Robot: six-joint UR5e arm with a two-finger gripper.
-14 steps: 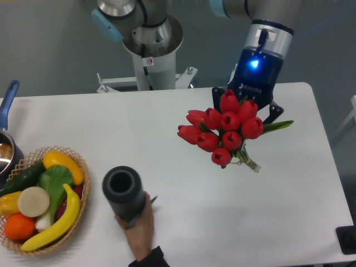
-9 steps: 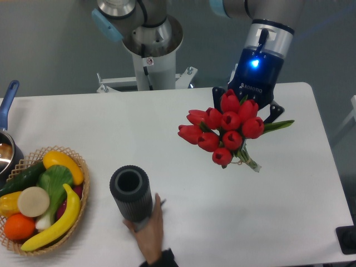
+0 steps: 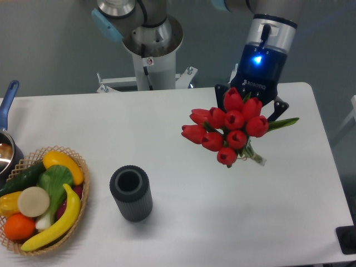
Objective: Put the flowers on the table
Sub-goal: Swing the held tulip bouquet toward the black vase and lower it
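Note:
The flowers are a bunch of red tulips with green leaves, held up over the right half of the white table. Their heads face the camera and hide the stems, of which only a short green end shows below. My gripper comes down from the top right, its black fingers showing on either side behind the blooms. It is shut on the bunch. The fingertips are hidden by the flowers.
A dark grey ribbed vase stands upright at the left of centre. A wicker basket of fruit and vegetables sits at the left edge. A pot with a blue handle is at the far left. The robot base stands behind the table.
The person's hand that held the vase has withdrawn out of view and the vase now stands upright alone. My gripper and the flowers have shifted slightly upward.

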